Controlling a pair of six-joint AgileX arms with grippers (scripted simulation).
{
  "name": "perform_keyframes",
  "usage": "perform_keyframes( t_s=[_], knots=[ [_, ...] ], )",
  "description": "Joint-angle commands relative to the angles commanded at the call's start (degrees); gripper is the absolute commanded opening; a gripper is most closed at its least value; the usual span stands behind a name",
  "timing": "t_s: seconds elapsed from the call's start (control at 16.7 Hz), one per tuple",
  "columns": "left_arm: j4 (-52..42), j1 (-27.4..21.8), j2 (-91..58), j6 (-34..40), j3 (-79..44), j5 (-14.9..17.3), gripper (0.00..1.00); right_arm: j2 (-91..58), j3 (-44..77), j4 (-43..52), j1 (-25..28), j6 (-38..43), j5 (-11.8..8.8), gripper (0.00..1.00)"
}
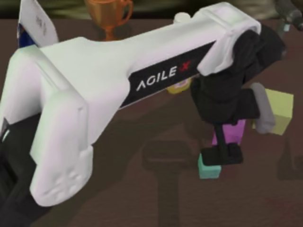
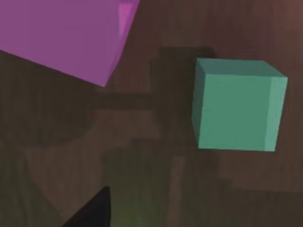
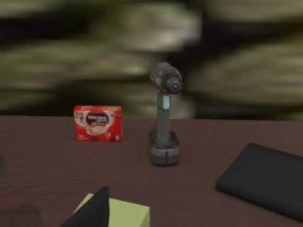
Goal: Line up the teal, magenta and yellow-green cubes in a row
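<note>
— Where is the left end effector [image 1: 222,153] seen?
— Above the teal cube [image 1: 209,168], beside the magenta cube [image 1: 231,132]; its opening cannot be told. The yellow-green cube [image 1: 283,112] is placed right.

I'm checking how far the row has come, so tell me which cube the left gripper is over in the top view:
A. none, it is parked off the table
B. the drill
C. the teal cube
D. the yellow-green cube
C: the left gripper hangs over the teal cube, just in front of the magenta cube, while the yellow-green cube lies apart at the right.
</note>
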State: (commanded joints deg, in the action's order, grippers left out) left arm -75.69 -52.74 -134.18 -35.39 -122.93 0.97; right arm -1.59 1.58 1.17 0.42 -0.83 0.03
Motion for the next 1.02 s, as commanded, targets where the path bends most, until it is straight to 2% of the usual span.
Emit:
perform_keyframes(
  t_s=[0.18, 0.42, 1.02],
  knots=[
    [4.10, 3.59, 7.09, 2.10, 6.56, -0.34, 1.00, -6.30, 6.21, 4.29, 1.66, -3.12, 0.02, 1.00],
    [13.65, 11.91, 24.96, 7.21, 22.64, -0.97, 1.00, -21.98, 20.18, 13.59, 5.32, -9.86, -0.03, 1.00],
    [47.31, 37.87, 90.19, 23.62, 82.33, -1.95, 1.00, -80.29, 62.80, 44.66, 16.62, -30.89, -0.19, 1.00]
  ],
)
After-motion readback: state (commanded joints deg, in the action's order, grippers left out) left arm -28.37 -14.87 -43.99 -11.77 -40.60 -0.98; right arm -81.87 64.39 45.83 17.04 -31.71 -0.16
